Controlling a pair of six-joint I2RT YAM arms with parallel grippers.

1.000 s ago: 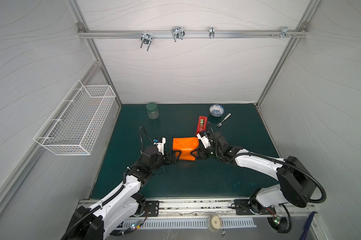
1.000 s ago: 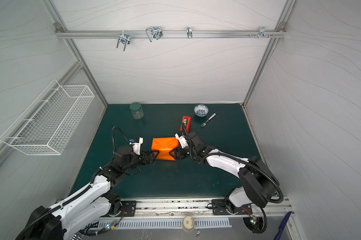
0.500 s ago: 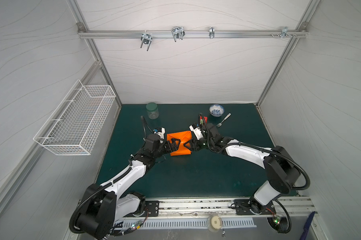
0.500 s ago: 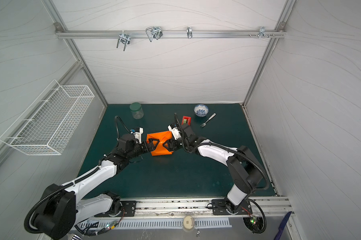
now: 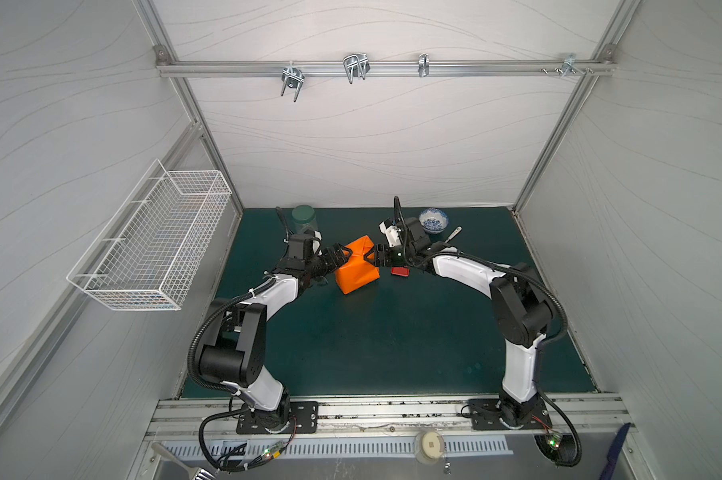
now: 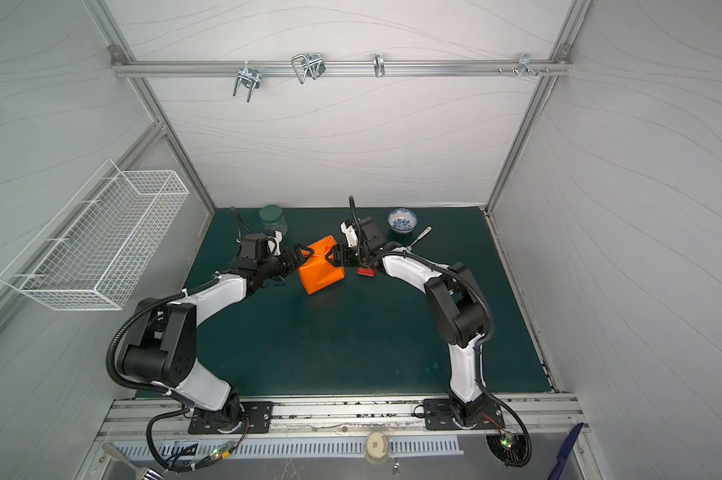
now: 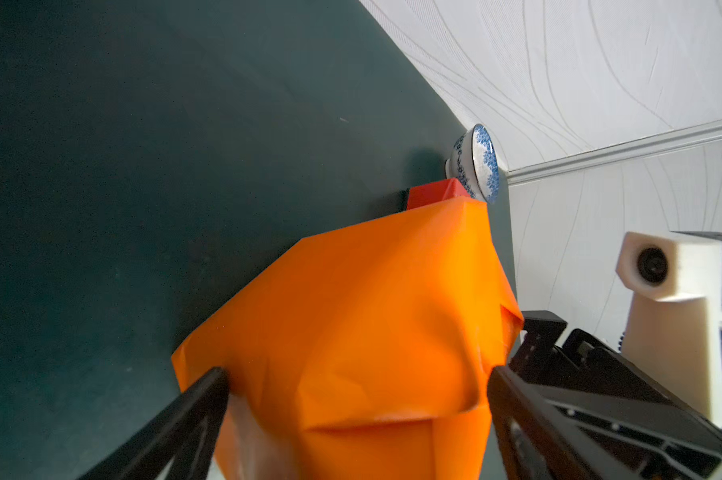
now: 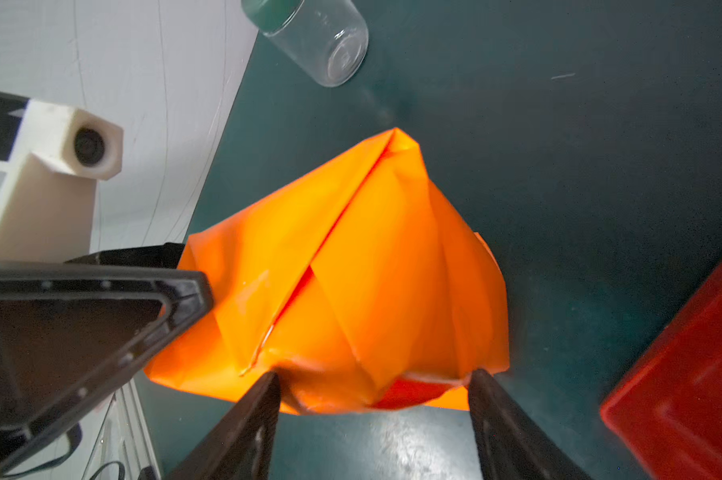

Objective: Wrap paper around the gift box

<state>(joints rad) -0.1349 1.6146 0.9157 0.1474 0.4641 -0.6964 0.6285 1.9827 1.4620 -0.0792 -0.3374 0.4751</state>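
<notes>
Bright orange creased paper (image 5: 357, 266) fully covering gift box, tilted on edge, far corner raised, long axis running near-left to far-right; mid-mat on dark green mat (image 5: 392, 332), toward far side. Left gripper (image 5: 342, 254) spread wide, straddling parcel's left end; right gripper (image 5: 371, 256) likewise parted, clasping right end. Overlapping seam and folds seen best in right wrist view (image 8: 330, 266). Red tape dispenser (image 5: 399, 272) just right; clear glass jar (image 5: 304, 218), blue-patterned bowl (image 5: 433, 220) beyond.

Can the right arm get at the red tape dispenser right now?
Probably not yet: the red plastic tape dispenser lies right beneath the right gripper, but that gripper's jaws straddle the end of the orange paper-wrapped gift box.
</notes>
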